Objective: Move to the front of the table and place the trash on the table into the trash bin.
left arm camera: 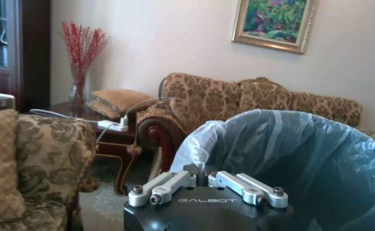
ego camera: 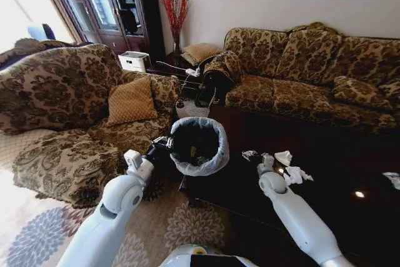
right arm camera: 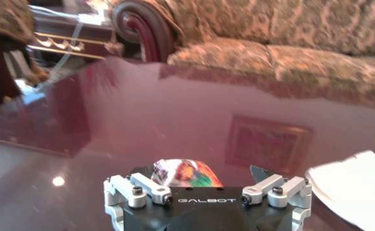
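Glossy dark brown wood makes up the top of the bench (ego camera: 325, 173), which stands in front of the robot and between two floral-patterned sofas. The black trash bin (ego camera: 199, 146), lined with a pale bluish-white plastic bag folded over its rim, stands just off the bench's near left corner, beside the armchair-like sofa (ego camera: 69, 110) on the left. The left tool (ego camera: 164, 148) reaches to the bin's left side, right at the bag-covered rim; in the left wrist view the left tool (left arm camera: 206, 180) has its fingers drawn narrow against the bag's edge (left arm camera: 200, 144), though whether they pinch the plastic cannot be told. The right tool (ego camera: 266, 162) is low over the bench near the scattered trash: a dark scrap (ego camera: 251, 154), a small white piece (ego camera: 283, 157) and crumpled white tissues (ego camera: 297, 175) lie close around it, and another pale scrap (ego camera: 392, 179) lies far off at the right edge. In the right wrist view the right tool (right arm camera: 208, 180) stands wide, its fingers on either side of a crumpled wrapper with red, green and white print (right arm camera: 186, 173) on the bench, not closed on it. A white sheet of paper (right arm camera: 354, 185) lies just beside it.
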`<state>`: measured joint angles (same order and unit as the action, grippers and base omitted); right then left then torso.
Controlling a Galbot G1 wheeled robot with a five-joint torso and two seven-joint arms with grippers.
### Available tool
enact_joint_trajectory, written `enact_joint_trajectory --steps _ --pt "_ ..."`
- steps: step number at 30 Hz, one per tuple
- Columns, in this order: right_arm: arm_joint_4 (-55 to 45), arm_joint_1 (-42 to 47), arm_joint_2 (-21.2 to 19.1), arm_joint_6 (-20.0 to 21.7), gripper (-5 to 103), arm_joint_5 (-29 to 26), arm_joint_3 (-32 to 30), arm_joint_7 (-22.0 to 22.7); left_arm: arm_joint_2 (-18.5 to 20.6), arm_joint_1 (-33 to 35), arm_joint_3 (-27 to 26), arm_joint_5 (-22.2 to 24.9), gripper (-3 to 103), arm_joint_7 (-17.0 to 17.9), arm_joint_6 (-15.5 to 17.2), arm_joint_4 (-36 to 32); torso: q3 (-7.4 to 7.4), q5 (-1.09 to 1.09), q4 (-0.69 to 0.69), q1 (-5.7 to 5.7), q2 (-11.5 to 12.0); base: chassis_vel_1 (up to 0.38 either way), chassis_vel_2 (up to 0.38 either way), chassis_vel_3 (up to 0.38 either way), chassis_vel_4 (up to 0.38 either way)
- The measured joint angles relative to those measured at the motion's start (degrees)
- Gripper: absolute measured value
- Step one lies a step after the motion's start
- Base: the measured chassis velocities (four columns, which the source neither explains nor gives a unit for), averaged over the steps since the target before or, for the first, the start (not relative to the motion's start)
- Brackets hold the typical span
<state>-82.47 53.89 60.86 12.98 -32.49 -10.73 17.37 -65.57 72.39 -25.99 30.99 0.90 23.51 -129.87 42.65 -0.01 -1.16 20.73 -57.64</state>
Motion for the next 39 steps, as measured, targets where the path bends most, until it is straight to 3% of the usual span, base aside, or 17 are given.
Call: enact_joint_trajectory --steps 3,7,9,11,12,16,23,28,33,36,37,39 --pt "1.57 0.13 0.80 -0.24 93 0.07 -0.04 -1.15 -0.03 0.06 0.01 0.22 3 -0.01 -0.35 0.01 0.00 0.00 0.02 0.00 0.00 -0.039 -0.052 -0.034 -0.037" --pt "2.66 0.25 1.59 -1.16 71 0.87 -0.40 -3.03 -0.01 0.14 -0.10 0.48 3 0.01 -0.84 0.00 0.00 0.01 -0.01 -0.01 0.00 0.000 0.000 0.000 0.000" --pt "2.64 0.23 1.73 -1.24 71 0.90 -0.43 -3.03 -0.09 0.17 -0.12 0.48 3 0.03 -0.89 -0.01 -0.01 0.01 -0.02 -0.01 0.00 0.000 0.000 0.000 0.000" --pt "2.39 0.19 1.79 -1.39 59 1.00 -0.43 -2.75 -0.27 0.23 -0.06 0.50 3 0.03 -0.92 -0.03 0.00 0.00 -0.02 0.00 0.00 0.000 0.000 0.000 0.000" --pt "2.39 0.19 1.79 -1.39 59 1.00 -0.43 -2.75 -0.27 0.23 -0.06 0.50 3 0.03 -0.92 -0.03 0.00 0.00 -0.02 0.00 0.00 0.000 0.000 0.000 0.000" --pt "1.30 0.49 1.70 -1.65 37 1.24 -0.37 -1.68 -0.47 -0.01 0.16 0.56 3 0.01 -0.94 -0.12 0.00 0.02 -0.01 0.00 0.00 0.000 0.000 0.000 0.000" --pt "-2.98 1.31 0.82 -2.78 23 2.02 -0.48 1.17 -0.17 -0.07 0.09 0.92 3 -0.19 -0.94 -0.50 0.00 0.02 -0.01 0.00 0.00 0.000 0.000 0.000 0.000" --pt "-13.13 0.68 -1.51 -3.91 14 1.40 -0.85 3.46 -0.06 -0.01 0.14 0.95 3 -0.33 -0.94 -0.62 0.00 0.02 0.00 0.00 0.00 0.000 0.000 0.000 0.000" --pt "-24.71 -3.09 -5.01 -4.48 8 -3.54 -1.47 2.81 -0.32 0.39 0.66 0.67 3 -0.65 -0.92 -0.61 0.00 0.01 -0.01 0.00 0.00 0.000 0.000 0.000 0.000" --pt "-35.07 -5.82 -8.93 -3.65 8 -11.17 -1.74 -0.27 -0.61 1.13 0.95 -0.51 3 -1.18 -0.85 -0.36 0.00 -0.01 -0.02 0.00 0.00 0.000 0.000 0.000 0.000" --pt "-35.07 -5.82 -8.93 -3.65 8 -11.17 -1.74 -0.27 -0.61 1.13 0.95 -0.51 3 -1.18 -0.85 -0.36 0.00 -0.01 -0.02 0.00 0.00 0.000 0.000 0.000 0.000" --pt "-42.25 -6.01 -11.71 -2.55 8 -17.58 -1.90 -3.19 -0.86 1.46 1.10 -1.31 3 -1.47 -0.72 -0.41 0.00 0.01 -0.01 0.00 0.00 0.000 0.000 0.000 0.000"
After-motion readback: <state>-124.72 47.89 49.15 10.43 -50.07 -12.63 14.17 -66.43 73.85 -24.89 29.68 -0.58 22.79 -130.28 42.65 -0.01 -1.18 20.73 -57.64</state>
